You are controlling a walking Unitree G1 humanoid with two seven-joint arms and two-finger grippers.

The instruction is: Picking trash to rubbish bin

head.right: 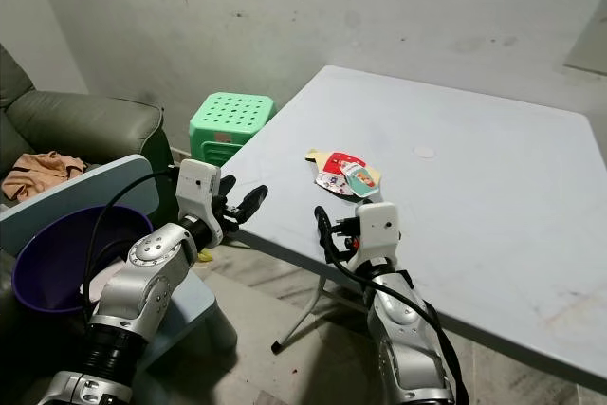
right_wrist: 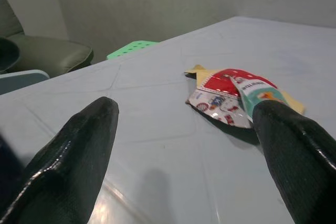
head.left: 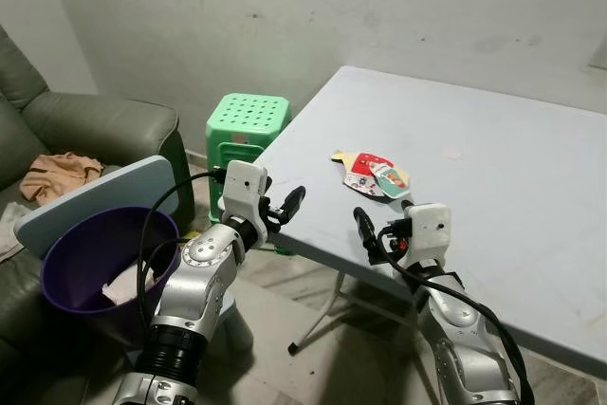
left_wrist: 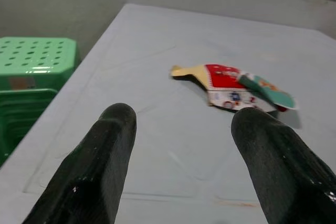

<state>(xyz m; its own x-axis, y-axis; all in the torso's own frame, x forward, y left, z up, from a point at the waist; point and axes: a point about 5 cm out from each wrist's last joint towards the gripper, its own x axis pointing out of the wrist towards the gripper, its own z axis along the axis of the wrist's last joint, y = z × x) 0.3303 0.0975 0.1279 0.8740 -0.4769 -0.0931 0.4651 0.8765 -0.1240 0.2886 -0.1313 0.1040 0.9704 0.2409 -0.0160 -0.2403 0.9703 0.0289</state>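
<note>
A pale blue-grey table (head.left: pixel 493 168) takes up the right half of the head views, its near corner reaching toward the robot. To the left stands a grey-green sofa (head.left: pixel 85 125) with a crumpled tan cloth (head.left: pixel 59 174) on its seat. In front of the sofa sits a purple rubbish bin (head.left: pixel 90 258), the backrest of a grey-blue chair behind it and some white paper (head.left: pixel 125 284) lying inside. A stack of green plastic stools (head.left: pixel 245 135) stands against the wall just beside the table's left edge.

The trash is a small heap of snack wrappers (head.left: pixel 372 173) lying flat on the table, a little way in from the near edge. The head views show it as a red, yellow and teal patch; the right wrist view adds detail, showing a red-and-white printed packet (right_wrist: pixel 220 95) under a teal one (right_wrist: pixel 257 93), with a yellow edge behind.

The left tool (head.left: pixel 285 206) hangs at the table's left edge, fingers spread and empty. The right tool (head.left: pixel 372 234) hovers over the near edge, just short of the wrappers, also spread wide and grasping nothing.
</note>
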